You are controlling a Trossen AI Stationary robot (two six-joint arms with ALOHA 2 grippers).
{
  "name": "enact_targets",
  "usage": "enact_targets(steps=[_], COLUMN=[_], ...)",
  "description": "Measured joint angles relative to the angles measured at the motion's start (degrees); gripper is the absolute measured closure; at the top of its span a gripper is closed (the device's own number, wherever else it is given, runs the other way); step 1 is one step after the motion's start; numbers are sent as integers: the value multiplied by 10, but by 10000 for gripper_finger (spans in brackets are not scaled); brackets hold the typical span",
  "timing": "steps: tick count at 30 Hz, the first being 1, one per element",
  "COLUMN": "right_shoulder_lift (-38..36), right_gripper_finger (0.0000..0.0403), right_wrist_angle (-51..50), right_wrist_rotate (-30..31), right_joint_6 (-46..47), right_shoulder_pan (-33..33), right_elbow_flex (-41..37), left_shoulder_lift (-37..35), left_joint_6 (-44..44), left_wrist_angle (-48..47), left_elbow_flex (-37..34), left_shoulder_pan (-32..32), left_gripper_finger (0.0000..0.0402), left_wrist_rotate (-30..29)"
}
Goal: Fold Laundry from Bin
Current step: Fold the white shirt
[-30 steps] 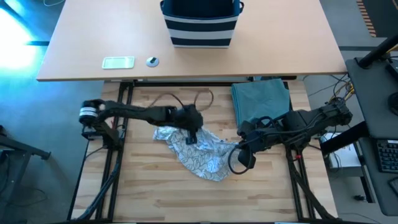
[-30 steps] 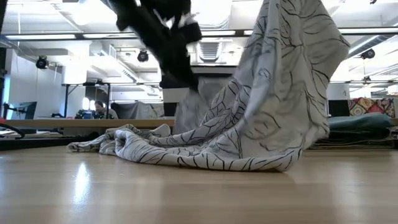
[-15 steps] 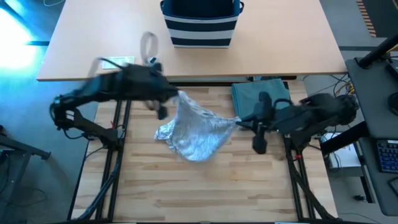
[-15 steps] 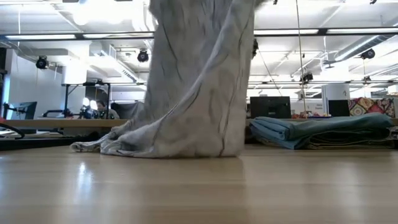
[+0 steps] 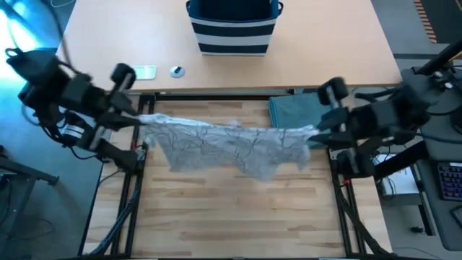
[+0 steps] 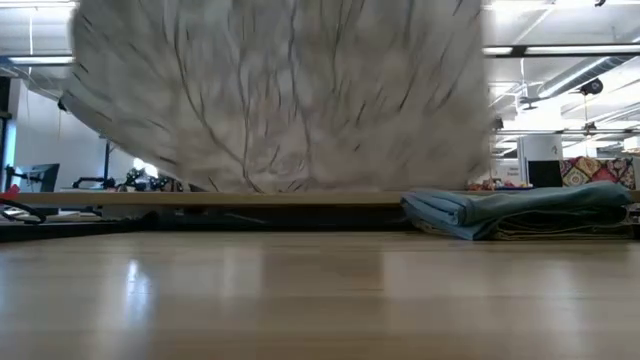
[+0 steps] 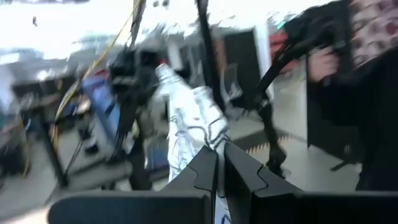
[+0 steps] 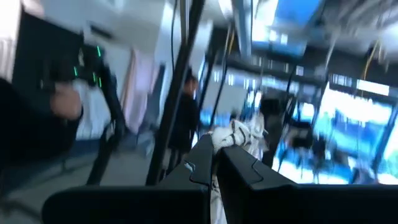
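Note:
A grey-white patterned garment [image 5: 227, 148] is stretched wide between my two grippers above the wooden table [image 5: 238, 217]. In the low view its lower edge [image 6: 280, 180] hangs clear of the tabletop. My left gripper [image 5: 142, 119] is raised at the table's left side and shut on the garment's left end. My right gripper [image 5: 313, 132] is raised at the right side and shut on its right end. A folded teal garment [image 5: 303, 112] lies at the table's far right. The navy, white-striped bin [image 5: 232, 29] stands on the tan desk beyond. My left gripper pinches a bunched upper corner of the garment [image 7: 208, 134] between its two fingers [image 7: 202, 171]. The fingers point about level, from the table's left. The cloth runs away from them toward the other arm, lifted clear. My right gripper pinches a bunched bit of the garment's other upper corner [image 8: 235, 134] between its fingers [image 8: 202, 158]. They come from the table's right, about level. The cloth's top edge [image 5: 238, 130] is drawn nearly straight between the two holds, and the rest hangs below.
On the tan desk [image 5: 94, 65] lie a small pale-green flat object [image 5: 137, 71] and a small round object [image 5: 177, 71]. People stand in the room beyond the table [image 8: 62, 106]. Bare wood lies under and in front of the garment.
Both grippers have risen and moved apart, the left toward the table's left edge and the right toward its right edge. The garment lay heaped on the table. It has been lifted clear and spread out wide between them.

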Motion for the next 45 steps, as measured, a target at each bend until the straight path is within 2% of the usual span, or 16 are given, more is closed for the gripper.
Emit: enact_targets(steps=[3,5,7,11,13,14,18,20,24,26,31,35,39,42,44,45], right_shoulder_lift=[0,0,2,18,31,37,51,51,44,41,31,31,31,31,31,31], right_gripper_finger=[394,394,394,394,394,394,394,394,394,394,394,394,394,394,394,394], right_wrist_angle=[32,10,-35,-144,-193,-212,-237,-236,-237,-237,-234,-181,-78,-25,-20,-25], right_wrist_rotate=[-4,46,141,336,391,405,414,401,323,285,191,37,-85,-108,-101,-85], right_joint_6=[-20,-25,-22,4,19,24,20,12,16,20,22,23,23,34,36,33], right_shoulder_pan=[0,-2,-9,-44,-71,-83,-105,-103,-83,-75,-58,-57,-56,-56,-57,-58], right_elbow_flex=[-1,-5,-9,-17,-18,-18,-18,-18,-14,-7,19,43,48,48,48,47], left_shoulder_lift=[-9,-11,-9,15,28,35,53,62,77,57,33,22,4,-5,-12,-15], left_joint_6=[14,14,2,-43,-73,-81,-77,-74,-91,-92,-116,-112,-76,-57,-52,-52], left_wrist_angle=[33,13,-30,-152,-195,-207,-219,-224,-261,-254,-253,-216,-118,-56,-44,-49], left_elbow_flex=[-16,-22,-28,-47,-64,-71,-65,-40,26,11,11,26,23,25,25,25], left_shoulder_pan=[-20,-21,-20,-3,16,27,40,37,24,17,9,-6,-28,-47,-50,-50], left_gripper_finger=[402,402,401,401,401,401,401,401,401,401,401,401,401,401,401,401], left_wrist_rotate=[-4,-59,-170,-442,-525,-541,-544,-529,-469,-426,-275,-160,11,103,102,78])
